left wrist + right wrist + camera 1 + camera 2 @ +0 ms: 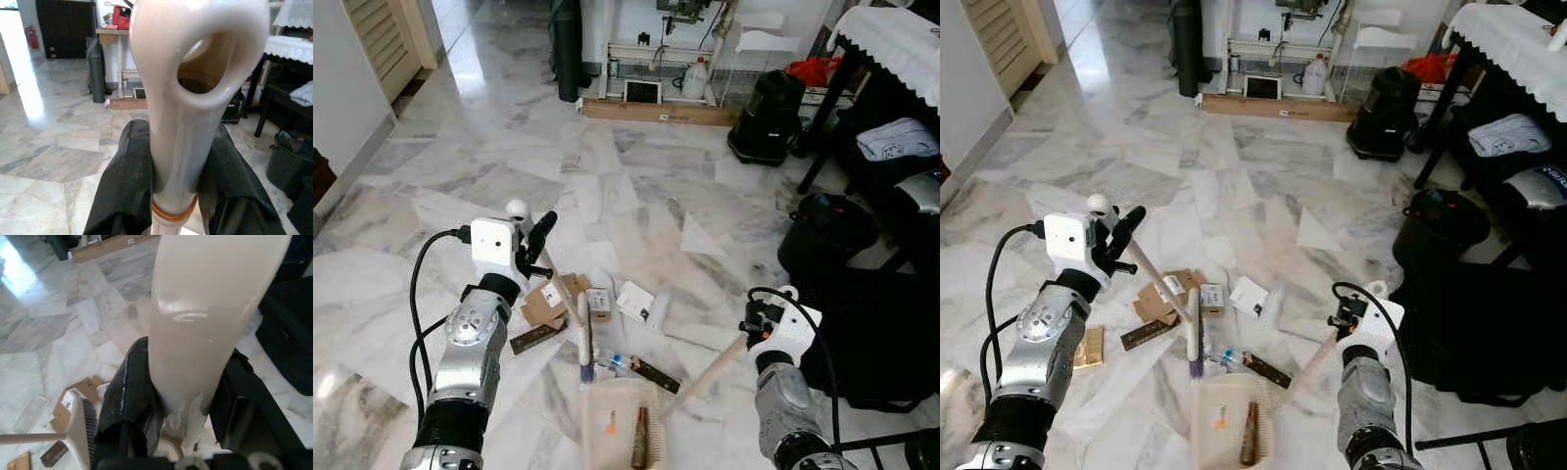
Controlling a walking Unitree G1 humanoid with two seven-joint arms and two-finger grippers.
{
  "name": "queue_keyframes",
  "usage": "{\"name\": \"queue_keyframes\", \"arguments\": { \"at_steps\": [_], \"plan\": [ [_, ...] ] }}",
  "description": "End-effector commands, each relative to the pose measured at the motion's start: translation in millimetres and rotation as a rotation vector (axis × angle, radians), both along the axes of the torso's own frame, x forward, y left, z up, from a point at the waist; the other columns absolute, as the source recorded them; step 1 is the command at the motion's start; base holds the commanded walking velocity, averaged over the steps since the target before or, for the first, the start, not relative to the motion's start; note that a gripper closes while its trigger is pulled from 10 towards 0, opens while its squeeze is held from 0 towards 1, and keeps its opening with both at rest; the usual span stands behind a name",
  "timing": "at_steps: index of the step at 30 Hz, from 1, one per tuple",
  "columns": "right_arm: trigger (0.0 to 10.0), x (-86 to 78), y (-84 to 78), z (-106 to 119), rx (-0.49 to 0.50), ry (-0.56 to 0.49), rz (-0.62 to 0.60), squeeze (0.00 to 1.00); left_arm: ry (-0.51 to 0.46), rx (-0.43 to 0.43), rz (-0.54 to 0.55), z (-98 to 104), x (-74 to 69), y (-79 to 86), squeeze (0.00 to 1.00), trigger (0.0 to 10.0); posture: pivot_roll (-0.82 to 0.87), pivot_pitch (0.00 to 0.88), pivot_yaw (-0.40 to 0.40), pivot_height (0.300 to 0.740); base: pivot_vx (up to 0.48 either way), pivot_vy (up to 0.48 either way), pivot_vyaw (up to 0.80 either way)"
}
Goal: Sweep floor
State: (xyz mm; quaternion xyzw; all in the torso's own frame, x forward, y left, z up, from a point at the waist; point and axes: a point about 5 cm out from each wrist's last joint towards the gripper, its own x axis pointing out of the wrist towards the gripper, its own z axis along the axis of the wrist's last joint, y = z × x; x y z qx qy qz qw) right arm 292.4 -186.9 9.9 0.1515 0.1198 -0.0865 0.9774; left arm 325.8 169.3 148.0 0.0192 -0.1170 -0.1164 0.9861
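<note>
The broom (584,338), a cream hand brush with a dark bristle edge, sits low in the centre of the head view, its head standing on the marble just above the dustpan (622,421). Its long handle slants up to the left gripper (536,247), whose black fingers (128,186) are clamped on either side of the handle's looped end. The right gripper (756,328), at lower right, grips the dustpan's pale handle between its fingers (128,396) in the same clenched way.

Some scraps already lie in the pan. Cardboard pieces (548,302), a small white carton (634,300), a dark wrapper (654,374) and a brown bar (534,338) are scattered just above and beside the brush head.

To do this stroke well, I judge the brush should reach beyond the far litter and draw it toward the pan's lip in short pulls. The pan must stay flat on the floor so that flat scraps do not slide beneath it.

The floor is glossy white-grey marble tile (636,166), likely slippery for light paper. A black vacuum cleaner (769,117) stands upper right, with a lace-covered table (891,39) beyond and a long cardboard box (656,111) against the far wall.
</note>
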Motion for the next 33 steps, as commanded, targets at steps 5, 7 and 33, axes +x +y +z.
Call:
{"name": "queue_keyframes", "arguments": {
  "at_steps": [5,7,33],
  "plan": [
    [10.0,-3.2,5.5,-3.7,0.06,0.002,0.011,0.0,-0.042,0.057,-0.048,6.5,1.1,-4.5,0.0,10.0,-0.03,0.064,-0.047,0.74,0.0,0.0,0.0],
    [10.0,-1.7,4.5,-1.0,0.056,-0.014,0.009,0.0,-0.047,0.075,-0.051,7.1,1.2,-4.4,0.0,10.0,-0.03,0.064,-0.047,0.74,0.0,0.0,0.0],
    [10.0,13.7,-21.0,53.6,-0.126,-0.248,-0.073,0.0,-0.071,0.187,-0.147,9.6,0.3,-18.3,0.0,10.0,-0.04,0.0,-0.041,0.74,0.0,0.0,0.0]
  ]
}}
